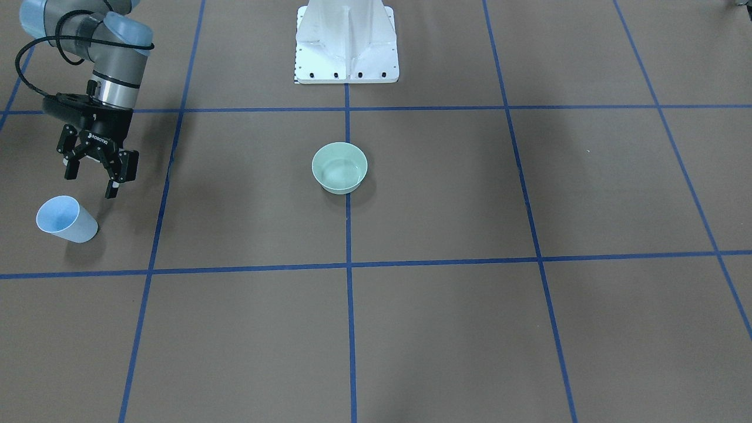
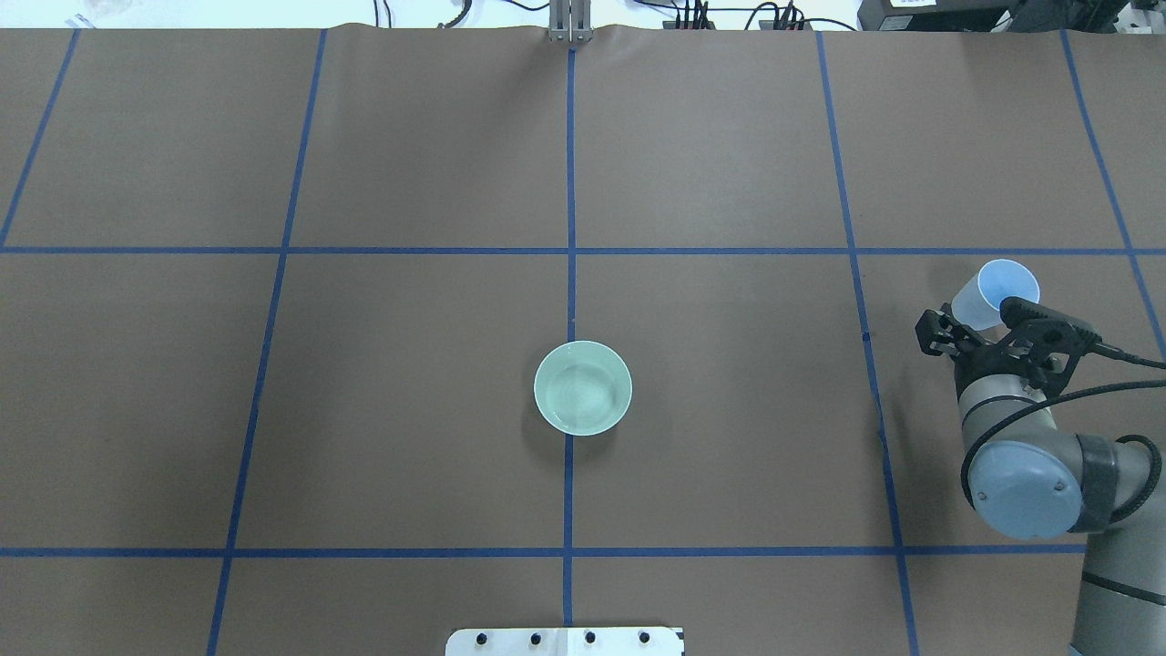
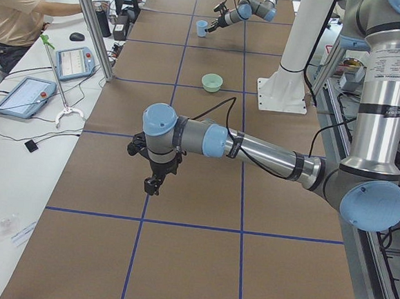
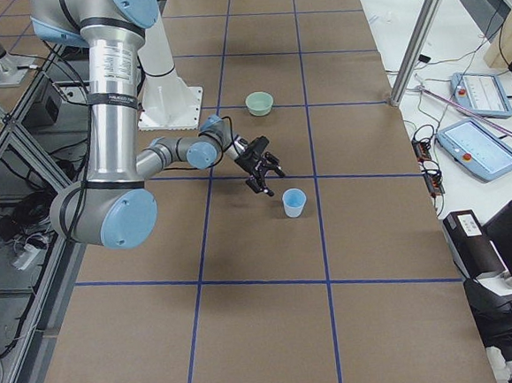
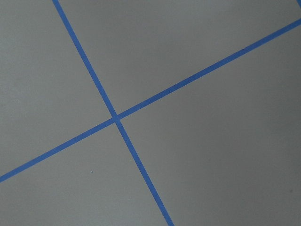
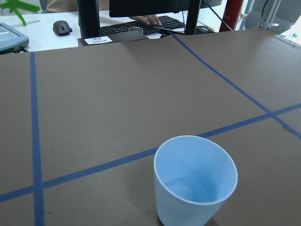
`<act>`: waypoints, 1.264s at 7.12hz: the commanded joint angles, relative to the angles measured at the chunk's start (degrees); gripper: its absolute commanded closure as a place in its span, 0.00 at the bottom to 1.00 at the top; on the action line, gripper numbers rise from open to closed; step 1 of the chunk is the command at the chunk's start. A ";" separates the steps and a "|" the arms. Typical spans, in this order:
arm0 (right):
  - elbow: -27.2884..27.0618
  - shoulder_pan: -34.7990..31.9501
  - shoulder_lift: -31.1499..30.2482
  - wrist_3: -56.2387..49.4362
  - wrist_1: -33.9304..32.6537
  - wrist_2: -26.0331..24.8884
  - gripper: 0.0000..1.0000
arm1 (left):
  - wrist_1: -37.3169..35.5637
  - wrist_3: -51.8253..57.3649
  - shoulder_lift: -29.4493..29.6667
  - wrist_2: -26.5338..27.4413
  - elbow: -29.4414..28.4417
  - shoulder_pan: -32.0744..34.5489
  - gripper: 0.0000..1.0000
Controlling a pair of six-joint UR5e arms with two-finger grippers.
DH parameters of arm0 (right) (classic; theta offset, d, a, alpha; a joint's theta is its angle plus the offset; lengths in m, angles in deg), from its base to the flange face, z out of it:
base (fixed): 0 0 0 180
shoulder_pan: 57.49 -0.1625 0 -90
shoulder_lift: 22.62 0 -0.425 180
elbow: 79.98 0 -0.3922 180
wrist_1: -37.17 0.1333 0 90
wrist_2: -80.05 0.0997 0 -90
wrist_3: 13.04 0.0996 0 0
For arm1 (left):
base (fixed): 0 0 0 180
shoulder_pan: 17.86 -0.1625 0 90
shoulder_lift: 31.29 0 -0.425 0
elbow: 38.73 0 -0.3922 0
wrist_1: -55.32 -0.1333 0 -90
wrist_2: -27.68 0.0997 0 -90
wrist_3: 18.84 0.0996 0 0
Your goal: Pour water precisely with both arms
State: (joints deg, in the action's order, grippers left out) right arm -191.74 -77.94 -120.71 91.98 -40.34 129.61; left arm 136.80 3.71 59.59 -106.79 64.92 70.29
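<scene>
A light blue cup [image 1: 66, 219] stands upright near the table's end on my right side; it also shows in the overhead view [image 2: 996, 293]. The right wrist view shows the cup [image 6: 195, 181] close ahead, with a little clear water [image 6: 190, 189] at its bottom. My right gripper [image 1: 91, 182] is open and empty, hovering just on the robot's side of the cup, apart from it. A pale green bowl [image 1: 339, 167] sits at the table's middle with faint ripples of water inside. My left gripper [image 3: 153, 183] points down over bare table; I cannot tell whether it is open.
The white bolted pedestal [image 1: 346, 44] stands at the robot's edge behind the bowl. Blue tape lines [image 5: 115, 117] grid the brown table. An operator [image 3: 17, 10] and control tablets [image 3: 21, 94] are at a side bench beyond the table's far edge.
</scene>
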 commanded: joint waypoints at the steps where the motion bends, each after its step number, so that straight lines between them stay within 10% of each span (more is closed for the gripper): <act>1: 2.78 0.59 1.24 2.73 0.08 -4.03 0.00 | 0.00 0.12 -0.09 0.00 0.15 0.00 0.00; 9: 11.39 -4.68 3.61 3.44 0.35 -5.88 0.00 | 0.00 0.03 0.09 -0.09 0.15 0.00 0.00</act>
State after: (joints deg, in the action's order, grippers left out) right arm -180.42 -81.10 -117.27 95.57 -40.03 123.76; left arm 136.80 3.75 59.64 -106.88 65.07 70.29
